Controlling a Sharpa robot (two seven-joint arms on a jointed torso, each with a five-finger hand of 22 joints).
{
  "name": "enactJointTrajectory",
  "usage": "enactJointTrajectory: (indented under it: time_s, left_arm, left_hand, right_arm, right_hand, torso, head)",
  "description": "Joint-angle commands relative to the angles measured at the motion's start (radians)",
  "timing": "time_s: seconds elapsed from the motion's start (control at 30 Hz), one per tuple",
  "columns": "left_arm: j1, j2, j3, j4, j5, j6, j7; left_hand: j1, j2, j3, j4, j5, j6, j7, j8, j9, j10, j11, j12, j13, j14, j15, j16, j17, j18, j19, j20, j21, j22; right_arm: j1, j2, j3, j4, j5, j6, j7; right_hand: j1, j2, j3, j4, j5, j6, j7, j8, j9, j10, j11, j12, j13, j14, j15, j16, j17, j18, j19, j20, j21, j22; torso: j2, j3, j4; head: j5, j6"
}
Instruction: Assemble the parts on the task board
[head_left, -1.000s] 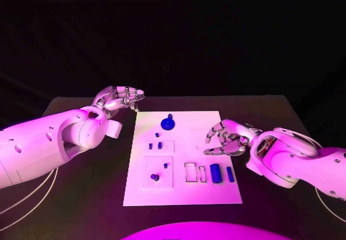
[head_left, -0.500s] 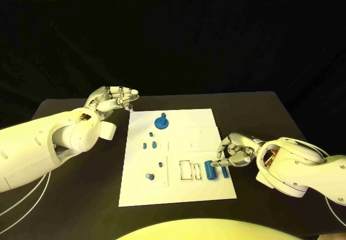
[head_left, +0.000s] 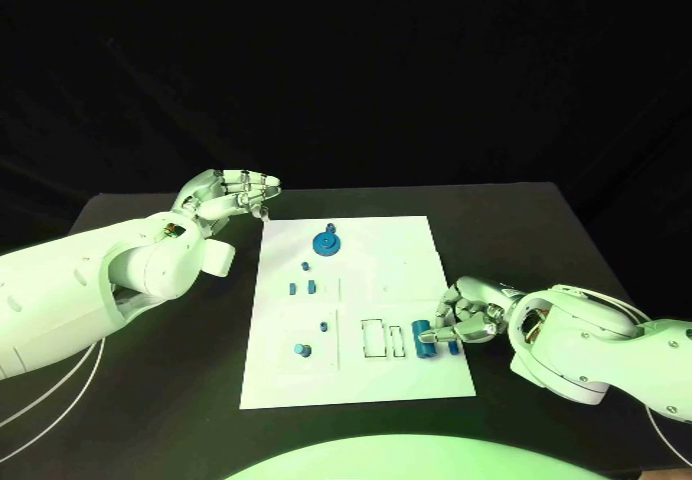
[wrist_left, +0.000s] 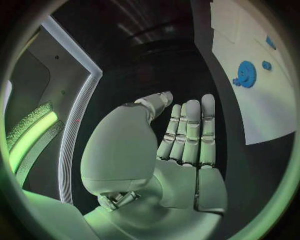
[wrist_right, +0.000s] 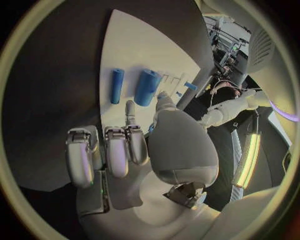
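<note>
Looking down from the head view, the white task board (head_left: 361, 300) lies mid-table, blue parts on it. The left hand (head_left: 227, 196) hovers off its far-left corner, fingers nearly straight, holding nothing. The right hand (head_left: 469, 315) reaches the board's near-right edge beside 2 blue cylinders (head_left: 427, 339).

Left wrist view: fingers straight, palm bare; blue gear (wrist_left: 245, 74) on the board.

Right wrist view: fingertips (wrist_right: 129, 107) near the thick cylinder (wrist_right: 147, 87); whether they grasp it, I cannot tell.
</note>
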Motion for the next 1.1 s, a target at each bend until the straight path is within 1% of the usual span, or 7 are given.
enactJointTrajectory:
  time_s: [0.03, 0.17, 0.23, 0.53, 0.63, 0.8, 1.1]
  left_arm:
    - [0.0, 0.002, 0.001, 0.003, -0.001, 0.017, 0.012]
    - [0.0, 0.002, 0.001, 0.003, -0.001, 0.018, 0.011]
    - [0.0, 0.003, 0.001, 0.003, -0.001, 0.018, 0.011]
    - [0.0, 0.002, 0.0, 0.002, -0.001, 0.019, 0.009]
    - [0.0, 0.002, 0.0, 0.002, -0.002, 0.019, 0.009]
    - [0.0, 0.001, 0.0, 0.002, -0.002, 0.019, 0.008]
    - [0.0, 0.001, 0.0, 0.0, -0.002, 0.019, 0.006]
  left_hand:
    - [-0.01, 0.003, -0.005, 0.001, -0.002, -0.005, 0.001, 0.006, 0.001, -0.008, 0.001, 0.003, -0.001, -0.008, 0.0, 0.005, -0.001, 0.014, 0.001, 0.005, -0.006, -0.001]
    - [-0.01, 0.003, -0.005, 0.001, -0.002, -0.005, 0.001, 0.006, 0.001, -0.008, 0.001, 0.003, -0.001, -0.008, 0.0, 0.005, -0.001, 0.014, 0.001, 0.005, -0.006, -0.001]
    - [-0.01, 0.003, -0.005, 0.001, -0.002, -0.005, 0.001, 0.006, 0.001, -0.008, 0.001, 0.003, -0.001, -0.008, 0.0, 0.005, -0.001, 0.014, 0.001, 0.005, -0.006, -0.001]
    - [-0.011, 0.003, -0.005, 0.002, -0.002, -0.005, 0.001, 0.007, 0.001, -0.01, 0.001, 0.005, -0.001, -0.009, 0.001, 0.006, -0.001, 0.014, 0.0, 0.005, -0.007, -0.002]
    - [-0.011, 0.003, -0.005, 0.002, -0.002, -0.005, 0.001, 0.007, 0.001, -0.01, 0.001, 0.005, -0.001, -0.009, 0.001, 0.006, -0.001, 0.014, 0.0, 0.005, -0.007, -0.002]
    - [-0.011, 0.003, -0.005, 0.002, -0.002, -0.005, 0.001, 0.007, 0.001, -0.01, 0.001, 0.005, -0.001, -0.009, 0.001, 0.006, -0.001, 0.014, 0.0, 0.005, -0.007, -0.002]
    - [-0.011, 0.004, -0.006, 0.003, -0.002, -0.006, 0.001, 0.007, 0.001, -0.012, 0.001, 0.005, -0.001, -0.01, 0.001, 0.006, -0.001, 0.014, 0.0, 0.006, -0.007, -0.002]
  right_arm:
    - [-0.008, 0.011, -0.001, -0.004, -0.018, 0.021, -0.017]
    - [-0.018, 0.028, -0.001, -0.013, -0.018, 0.024, -0.018]
    - [-0.021, 0.034, -0.001, -0.017, -0.019, 0.027, -0.02]
    - [-0.035, 0.055, -0.001, -0.035, -0.029, 0.06, -0.035]
    - [-0.037, 0.058, -0.001, -0.039, -0.035, 0.059, -0.041]
    - [-0.039, 0.06, -0.002, -0.041, -0.033, 0.005, -0.04]
    - [-0.033, 0.047, -0.001, -0.018, 0.083, -0.113, 0.005]
  right_hand:
    - [-0.012, -0.002, -0.007, 0.0, -0.005, 0.008, -0.002, 0.005, 0.003, 0.022, -0.01, 0.006, 0.139, 0.082, -0.006, 0.004, 0.137, -0.018, 0.102, -0.006, 0.004, 0.255]
    - [-0.02, -0.004, -0.008, 0.0, -0.009, 0.008, -0.003, 0.007, 0.005, 0.023, -0.01, 0.006, 0.14, 0.083, -0.007, 0.004, 0.137, -0.019, 0.102, -0.007, 0.004, 0.255]
    - [-0.02, -0.004, -0.008, 0.0, -0.01, 0.008, -0.003, 0.007, 0.005, 0.023, -0.011, 0.006, 0.14, 0.083, -0.007, 0.004, 0.138, -0.019, 0.102, -0.007, 0.005, 0.256]
    - [-0.009, 0.001, -0.001, -0.002, -0.017, 0.012, -0.006, 0.012, 0.009, 0.023, -0.013, 0.005, 0.141, 0.083, -0.009, 0.005, 0.139, -0.019, 0.103, -0.009, 0.007, 0.257]
    - [0.033, 0.016, 0.011, -0.005, -0.004, 0.013, -0.009, 0.016, 0.015, 0.024, -0.016, 0.004, 0.144, 0.083, -0.011, 0.005, 0.14, -0.019, 0.103, -0.012, 0.008, 0.258]
    - [0.138, 0.056, 0.057, -0.009, 0.056, 0.015, -0.013, 0.013, 0.016, 0.026, -0.02, 0.001, 0.146, 0.083, -0.016, 0.005, 0.142, -0.021, 0.105, -0.016, 0.012, 0.261]
    - [0.148, 0.079, 0.098, -0.004, 0.129, 0.037, -0.022, 0.002, 0.007, 0.033, -0.029, 0.002, 0.151, 0.084, -0.023, 0.005, 0.146, -0.022, 0.106, -0.022, 0.016, 0.263]
  torso:
    - [0.0, 0.0004, -0.0004]
    - [0.0, 0.0006, 0.0]
    - [0.0, 0.0, 0.0008]
    - [-0.001, -0.0008, 0.0001]
    - [-0.001, -0.0007, 0.0003]
    - [-0.001, -0.0014, 0.001]
    - [-0.002, -0.0017, 0.0008]
  head:
    - [0.003, -0.001]
    - [0.003, -0.002]
    - [-0.007, -0.002]
    - [-0.004, -0.002]
    - [-0.003, -0.001]
    - [-0.004, 0.0]
    - [-0.002, 0.007]
